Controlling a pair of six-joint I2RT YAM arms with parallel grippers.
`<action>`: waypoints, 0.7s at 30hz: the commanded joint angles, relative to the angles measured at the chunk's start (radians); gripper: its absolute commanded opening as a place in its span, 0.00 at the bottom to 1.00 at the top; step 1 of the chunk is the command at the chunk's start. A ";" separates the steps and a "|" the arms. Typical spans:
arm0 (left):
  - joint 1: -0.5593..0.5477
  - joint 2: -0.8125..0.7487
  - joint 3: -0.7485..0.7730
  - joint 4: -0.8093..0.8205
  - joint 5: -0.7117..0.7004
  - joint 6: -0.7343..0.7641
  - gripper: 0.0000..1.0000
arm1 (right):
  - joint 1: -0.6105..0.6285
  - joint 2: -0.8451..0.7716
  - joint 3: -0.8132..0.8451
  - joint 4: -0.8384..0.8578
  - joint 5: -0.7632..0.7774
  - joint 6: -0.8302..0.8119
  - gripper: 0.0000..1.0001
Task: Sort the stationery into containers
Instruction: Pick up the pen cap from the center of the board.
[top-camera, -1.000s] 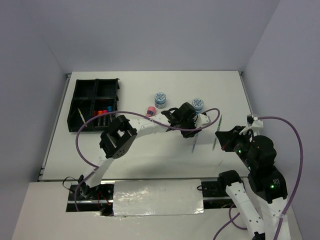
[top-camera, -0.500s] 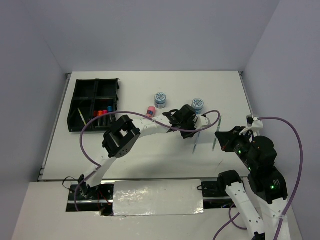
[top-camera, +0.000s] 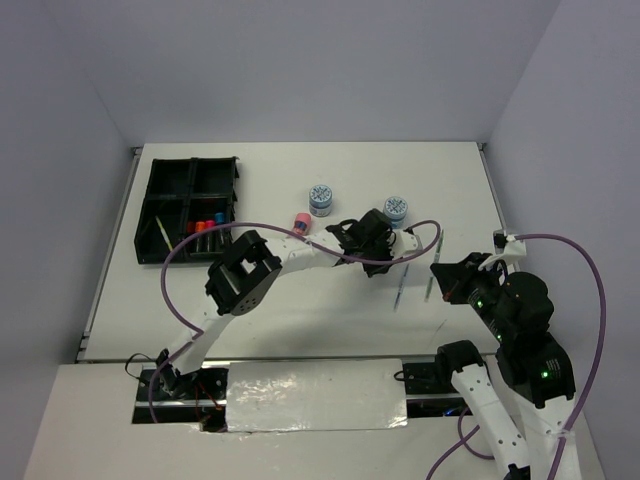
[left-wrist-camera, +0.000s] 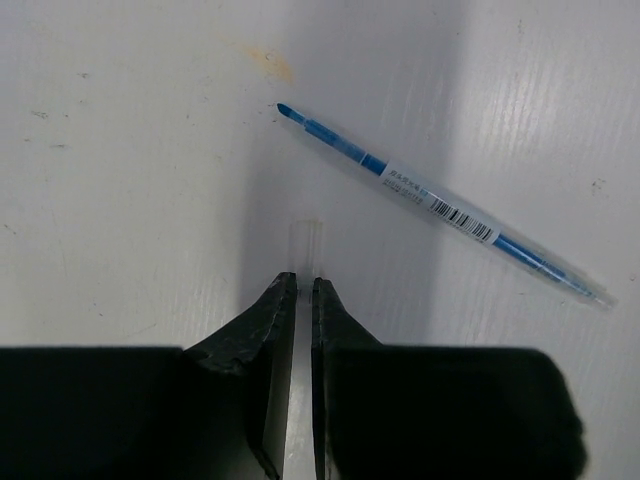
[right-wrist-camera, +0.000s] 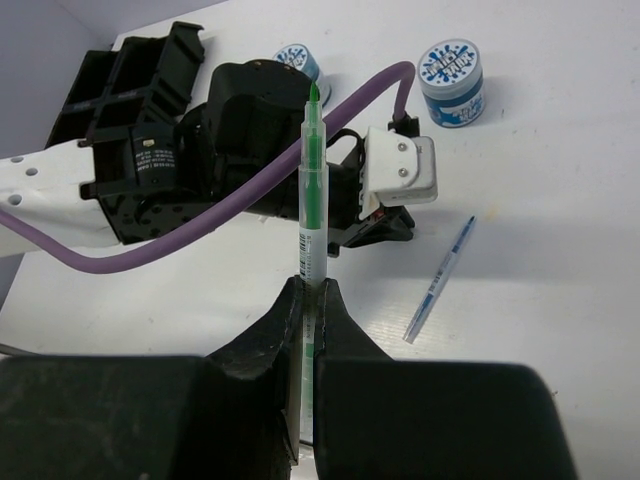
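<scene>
Currently my left gripper has its jaws drawn almost together, with only a hairline slit between them and a small clear pen cap caught in it. The blue pen lies flat on the table just ahead of those fingertips and off to their right, not touching them. Its long axis runs on a slant: the pointed tip sits ahead, close to the jaws' centre line, and the tail trails right and back toward the wrist. That barrel lies neither square across nor along the closing line, so I judge I must open, shift right and turn the wrist until the fingers straddle it near the label. My right gripper is clamped on the green pen, which sticks straight out ahead of it, tip forward. The black organiser tray sits well away, back along the left arm, so the left looks better placed for the blue pen.
</scene>
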 joint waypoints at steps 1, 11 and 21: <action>0.016 -0.018 -0.040 0.027 -0.026 -0.012 0.00 | -0.003 0.009 0.002 0.043 0.025 -0.018 0.00; 0.056 -0.279 -0.280 0.167 0.017 -0.109 0.00 | -0.005 0.031 -0.031 0.063 0.048 0.019 0.00; 0.070 -0.647 -0.553 0.179 0.071 -0.154 0.00 | 0.003 0.129 -0.155 0.173 -0.296 -0.039 0.00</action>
